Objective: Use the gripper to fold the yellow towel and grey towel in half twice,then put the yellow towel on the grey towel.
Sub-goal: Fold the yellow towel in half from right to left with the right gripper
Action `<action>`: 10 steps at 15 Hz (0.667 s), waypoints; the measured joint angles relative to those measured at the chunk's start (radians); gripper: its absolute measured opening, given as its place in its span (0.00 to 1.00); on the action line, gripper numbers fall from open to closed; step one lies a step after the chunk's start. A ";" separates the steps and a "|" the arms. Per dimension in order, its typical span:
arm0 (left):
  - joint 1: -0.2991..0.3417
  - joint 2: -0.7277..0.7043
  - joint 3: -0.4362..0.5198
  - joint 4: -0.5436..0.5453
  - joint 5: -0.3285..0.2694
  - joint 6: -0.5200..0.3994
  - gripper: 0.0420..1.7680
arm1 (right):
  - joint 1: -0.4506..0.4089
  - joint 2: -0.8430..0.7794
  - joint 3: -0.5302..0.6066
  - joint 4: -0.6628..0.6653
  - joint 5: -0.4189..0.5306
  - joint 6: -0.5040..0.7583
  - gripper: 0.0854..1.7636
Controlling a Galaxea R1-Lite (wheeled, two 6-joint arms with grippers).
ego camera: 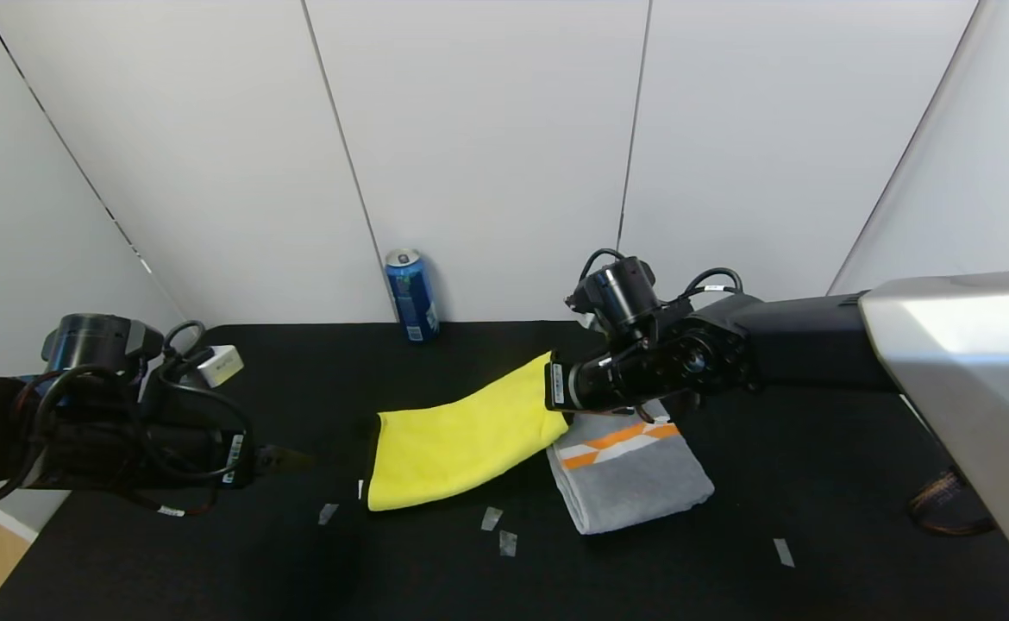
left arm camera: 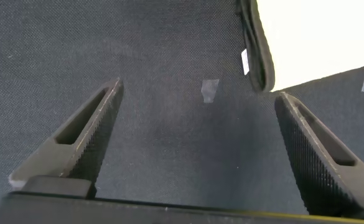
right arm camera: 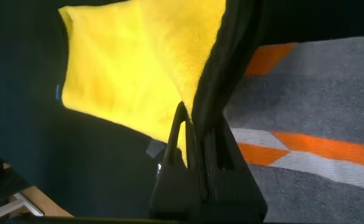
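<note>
1. My right end effector (ego camera: 559,385) is clenched on the yellow towel (ego camera: 457,444), lifting its 3 o'clock edge beside the folded grey towel (ego camera: 634,479)
2. Left end effector (left arm camera: 197,146) hangs released at 9 o'clock
3. Next I fold yellow's right end over to the left

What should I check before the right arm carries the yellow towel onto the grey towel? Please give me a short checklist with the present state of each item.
1. Right gripper has its jaws shut on the yellow towel edge: ok.
2. Yellow towel fully lifted off the table: not ok, its far end rests on the table.
3. Grey towel lies folded and flat, orange band visible: ok.
4. Left gripper has its jaws open, empty, away from both towels: ok.
5. Blue can stands at the table's back edge, outside the path: ok.
6. Yellow towel folded twice: cannot tell.
</note>
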 joint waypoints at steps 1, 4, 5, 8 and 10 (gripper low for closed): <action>0.000 -0.002 0.001 0.000 0.000 0.000 0.97 | 0.009 0.002 -0.013 0.001 0.000 -0.004 0.02; -0.001 -0.008 0.005 0.000 -0.001 0.000 0.97 | 0.051 0.024 -0.066 0.003 0.000 -0.033 0.02; -0.002 -0.010 0.006 0.000 -0.001 0.000 0.97 | 0.067 0.034 -0.081 0.003 0.000 -0.041 0.02; -0.001 -0.012 0.006 0.000 -0.001 0.001 0.97 | 0.110 0.073 -0.129 0.002 0.000 -0.057 0.02; -0.002 -0.014 0.006 -0.001 -0.001 0.001 0.97 | 0.134 0.093 -0.140 -0.004 0.000 -0.074 0.02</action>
